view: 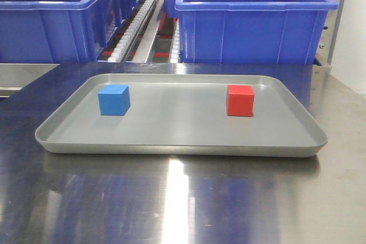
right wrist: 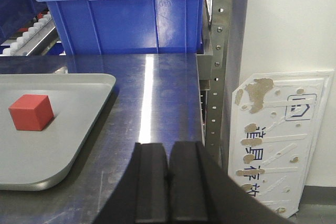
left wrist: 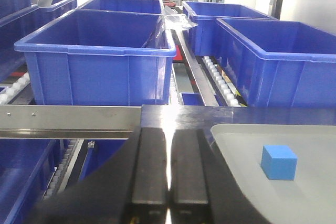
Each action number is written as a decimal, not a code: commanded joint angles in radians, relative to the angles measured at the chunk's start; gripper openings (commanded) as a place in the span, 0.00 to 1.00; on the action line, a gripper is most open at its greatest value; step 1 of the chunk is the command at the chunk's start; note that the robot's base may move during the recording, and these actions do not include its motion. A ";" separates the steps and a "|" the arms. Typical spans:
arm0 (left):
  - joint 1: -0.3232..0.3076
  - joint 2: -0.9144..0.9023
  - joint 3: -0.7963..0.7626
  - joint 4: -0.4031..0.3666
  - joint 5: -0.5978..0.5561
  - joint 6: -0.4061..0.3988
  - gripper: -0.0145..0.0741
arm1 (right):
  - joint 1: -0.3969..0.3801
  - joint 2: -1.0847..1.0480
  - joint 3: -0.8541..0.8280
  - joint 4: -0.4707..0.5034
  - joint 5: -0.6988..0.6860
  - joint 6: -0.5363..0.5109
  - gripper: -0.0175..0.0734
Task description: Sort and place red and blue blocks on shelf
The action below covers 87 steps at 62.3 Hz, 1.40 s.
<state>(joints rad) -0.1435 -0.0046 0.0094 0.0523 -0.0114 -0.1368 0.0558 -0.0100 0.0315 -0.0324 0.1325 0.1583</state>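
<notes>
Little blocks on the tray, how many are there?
2. The blue block sits on the left part of the grey tray, the red block on the right part, well apart. The tray is in full view, so none looks hidden.

Left gripper (left wrist: 169, 137): matte black, two flat rectangular fingers (left wrist: 149, 174).
Right gripper (right wrist: 167, 153): matte black, same blocky build, sloping shoulders.
</notes>
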 commanded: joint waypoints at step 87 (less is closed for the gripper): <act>-0.006 -0.022 0.030 0.000 -0.085 0.000 0.30 | 0.007 1.094 -0.873 0.025 0.265 -0.004 0.25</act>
<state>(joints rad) -0.1435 -0.0046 0.0094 0.0523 -0.0114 -0.1368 0.0558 1.0579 -0.7564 -0.0094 0.4197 0.1562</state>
